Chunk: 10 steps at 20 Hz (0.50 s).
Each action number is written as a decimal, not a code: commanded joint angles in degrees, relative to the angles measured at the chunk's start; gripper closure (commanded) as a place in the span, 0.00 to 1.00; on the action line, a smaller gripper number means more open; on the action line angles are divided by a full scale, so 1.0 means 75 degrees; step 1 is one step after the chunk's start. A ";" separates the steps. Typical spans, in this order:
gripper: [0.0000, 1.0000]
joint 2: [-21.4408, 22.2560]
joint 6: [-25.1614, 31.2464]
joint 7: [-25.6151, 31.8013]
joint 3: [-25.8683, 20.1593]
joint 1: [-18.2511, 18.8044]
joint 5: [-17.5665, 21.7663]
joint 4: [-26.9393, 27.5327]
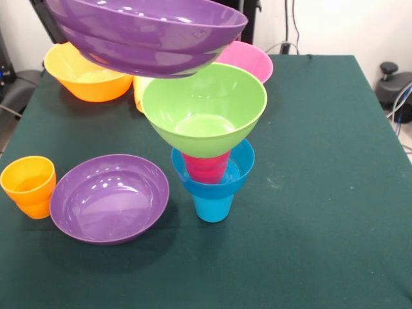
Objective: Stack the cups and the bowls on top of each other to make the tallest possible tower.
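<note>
The tower stands mid-table: a blue cup (214, 207) at the bottom, a small blue bowl (239, 168) on it, a red cup (206, 168) inside that, and a lime green bowl (205, 106) on top, leaning slightly left. A wide purple bowl (148, 32) hangs tilted in the air above the tower, at the picture's top. The gripper holds this bowl by its left rim. A second purple bowl (109, 198) rests on the table left of the tower, with an orange cup (29, 185) touching its left side.
At the back of the green table (322, 193) sit a large orange-yellow bowl (87, 74) on the left and a pink bowl (252, 61) behind the tower. A yellow cup (138, 91) peeks out between them.
</note>
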<state>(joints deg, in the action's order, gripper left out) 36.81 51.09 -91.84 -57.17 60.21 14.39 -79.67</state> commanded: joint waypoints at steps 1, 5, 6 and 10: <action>1.00 -0.0272 -0.0530 -0.1089 0.0707 -0.0489 -0.0209 -0.0559; 1.00 -0.0356 -0.0650 -0.1044 0.0770 -0.0539 -0.0305 -0.0585; 1.00 -0.0382 -0.0658 -0.1022 0.0779 -0.0542 -0.0346 -0.0586; 1.00 -0.0480 -0.0798 -0.0964 0.0789 -0.0502 -0.0425 -0.0689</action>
<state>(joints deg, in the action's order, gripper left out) 36.56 48.45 -91.84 -56.39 59.21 12.27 -80.49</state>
